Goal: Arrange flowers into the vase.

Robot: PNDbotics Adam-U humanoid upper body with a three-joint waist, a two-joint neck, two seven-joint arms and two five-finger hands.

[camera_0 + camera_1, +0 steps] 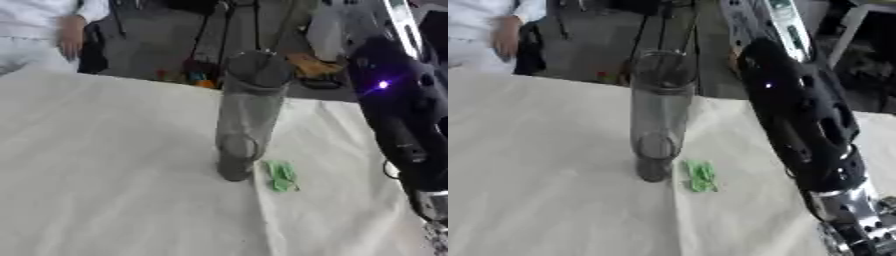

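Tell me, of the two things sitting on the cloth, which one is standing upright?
The tall clear vase stands upright. The small green piece beside its base, on the robot's right, lies flat on the white tablecloth.

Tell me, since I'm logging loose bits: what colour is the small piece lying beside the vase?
Green, clearest in the left eye view, right of the vase.

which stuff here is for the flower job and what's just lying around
For the job:
- clear vase, upright on the table, a stem in it
- small green piece lying beside its base, possibly a leaf
- right arm alongside; its hand is out of view

Just there:
- pale tablecloth
- clutter on the floor beyond
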